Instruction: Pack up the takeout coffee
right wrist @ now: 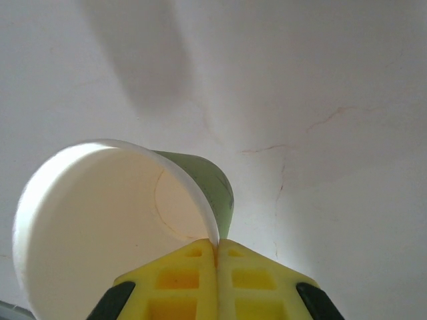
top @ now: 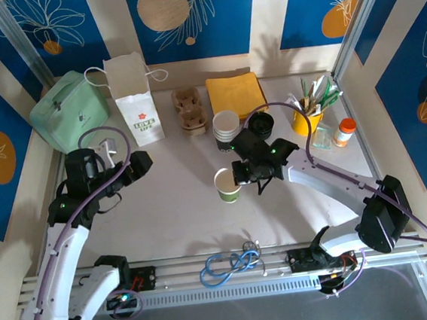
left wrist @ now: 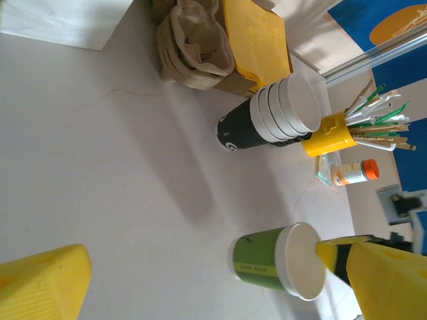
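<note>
I am pinching the rim of the green cup [top: 227, 186] between the closed fingers of my right gripper [right wrist: 215, 248], and it is standing upright at mid-table [top: 173, 217], near the stacked cups [top: 226, 128]. My left gripper [top: 125, 159] is hanging wide apart, empty, beside the paper bag [top: 136, 99].

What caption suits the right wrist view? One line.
Right hand pinches the rim of an empty green paper cup on the white table.
</note>
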Robot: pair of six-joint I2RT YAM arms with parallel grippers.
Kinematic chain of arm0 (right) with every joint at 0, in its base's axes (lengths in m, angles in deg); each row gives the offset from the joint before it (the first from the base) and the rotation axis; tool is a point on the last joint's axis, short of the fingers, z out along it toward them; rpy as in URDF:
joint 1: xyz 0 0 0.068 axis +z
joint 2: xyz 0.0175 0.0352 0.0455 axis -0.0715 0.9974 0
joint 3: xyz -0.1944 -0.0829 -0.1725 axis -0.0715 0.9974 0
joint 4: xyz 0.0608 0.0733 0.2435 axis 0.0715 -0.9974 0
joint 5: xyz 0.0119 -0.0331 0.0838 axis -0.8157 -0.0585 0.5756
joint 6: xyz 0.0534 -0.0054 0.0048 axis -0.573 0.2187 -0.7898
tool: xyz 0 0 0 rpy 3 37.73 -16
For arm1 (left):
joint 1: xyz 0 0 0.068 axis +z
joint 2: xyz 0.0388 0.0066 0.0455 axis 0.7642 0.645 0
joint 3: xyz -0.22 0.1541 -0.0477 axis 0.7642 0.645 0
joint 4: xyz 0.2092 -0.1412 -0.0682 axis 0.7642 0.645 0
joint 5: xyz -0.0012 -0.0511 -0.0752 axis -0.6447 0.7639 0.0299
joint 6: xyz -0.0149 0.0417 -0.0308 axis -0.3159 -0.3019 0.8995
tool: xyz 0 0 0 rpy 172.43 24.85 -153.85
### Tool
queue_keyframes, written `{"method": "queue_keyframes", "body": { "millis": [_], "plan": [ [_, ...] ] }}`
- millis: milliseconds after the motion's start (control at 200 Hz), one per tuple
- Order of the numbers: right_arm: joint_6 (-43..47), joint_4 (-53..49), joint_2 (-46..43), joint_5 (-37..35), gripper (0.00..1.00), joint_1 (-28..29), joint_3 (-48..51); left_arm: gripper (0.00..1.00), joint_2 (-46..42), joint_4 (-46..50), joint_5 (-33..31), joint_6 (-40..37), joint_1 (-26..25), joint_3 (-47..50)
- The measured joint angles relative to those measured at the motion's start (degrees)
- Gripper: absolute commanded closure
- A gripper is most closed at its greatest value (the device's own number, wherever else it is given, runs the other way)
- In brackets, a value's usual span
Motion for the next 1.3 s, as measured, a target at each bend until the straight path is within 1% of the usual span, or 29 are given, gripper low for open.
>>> {"method": "queue_keyframes", "body": {
  "millis": [280, 540, 940, 1095, 1186, 1286, 1301],
  "plan": [
    [-1.27, 4.39, 0.02, 0.00, 0.96, 0.55, 2.91, 0.02, 0.44, -1.16, 0.96, 0.46, -0.04, 1.38],
    [-1.46, 6.27, 0.24, 0.02, 0.95, 0.57, 4.92, 0.02, 0.85, -1.55, 1.38, 0.83, -0.04, 1.42],
    [-1.44, 7.82, 1.01, -0.04, 0.89, 2.08, 5.53, 0.02, 0.98, -1.53, 1.42, 0.87, -0.09, 1.57],
    [-1.40, 7.80, 1.42, -0.26, 0.80, 2.16, 5.53, 0.02, 0.96, -1.51, 1.42, 0.85, -0.09, 1.64],
    [-1.53, 7.76, 1.55, -0.59, 0.72, 2.21, 5.53, 0.02, 0.96, -1.49, 1.42, 0.85, -0.09, 1.64],
    [-1.57, 6.88, 1.53, -1.29, 0.59, 2.43, 5.29, 0.02, 0.96, -1.42, 1.40, 0.83, -0.09, 1.64],
    [-1.22, 6.64, 1.53, -1.36, 0.58, 2.43, 5.20, 0.02, 0.96, -1.38, 1.40, 0.83, -0.09, 1.64]
  ]
}}
